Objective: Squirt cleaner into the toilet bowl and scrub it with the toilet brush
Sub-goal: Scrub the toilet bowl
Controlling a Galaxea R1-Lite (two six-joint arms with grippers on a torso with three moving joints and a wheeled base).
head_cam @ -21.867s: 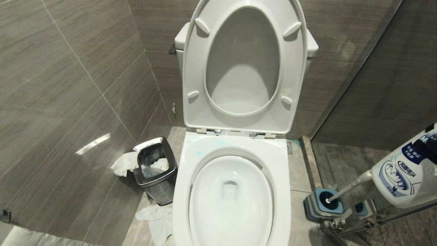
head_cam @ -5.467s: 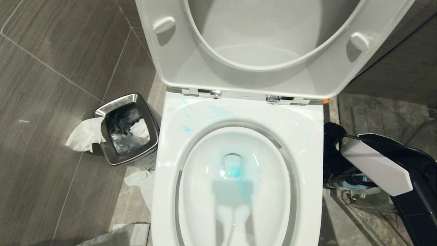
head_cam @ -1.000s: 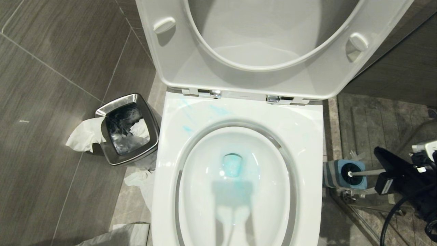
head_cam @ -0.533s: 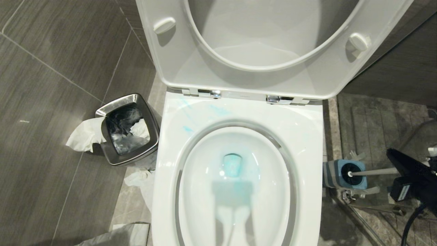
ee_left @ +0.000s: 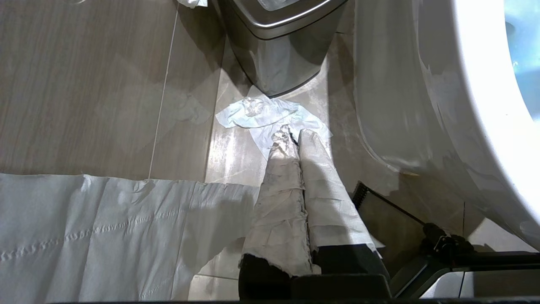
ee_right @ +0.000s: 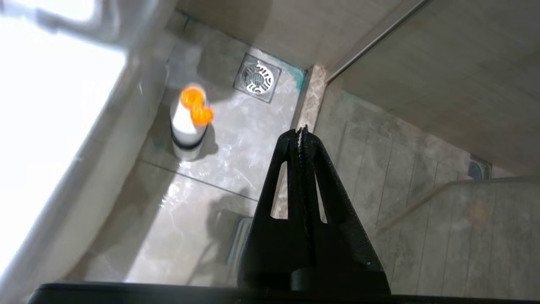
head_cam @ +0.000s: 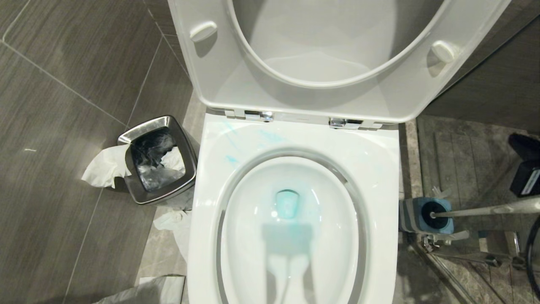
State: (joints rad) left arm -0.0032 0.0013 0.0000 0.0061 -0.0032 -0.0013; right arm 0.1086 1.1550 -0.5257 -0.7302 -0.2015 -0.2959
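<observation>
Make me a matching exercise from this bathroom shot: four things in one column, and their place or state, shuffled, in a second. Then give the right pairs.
Things:
1. toilet brush
2. cleaner
3. steel waste bin
4. right claw

Place or state:
A. on the floor left of the toilet bowl, crumpled paper inside
B. shut and empty, above the floor tiles
C. head down in its blue-topped holder, right of the bowl
D. turquoise tint in the water at the bottom of the bowl

Pairs: 1-C, 2-D, 3-A, 4-B
</observation>
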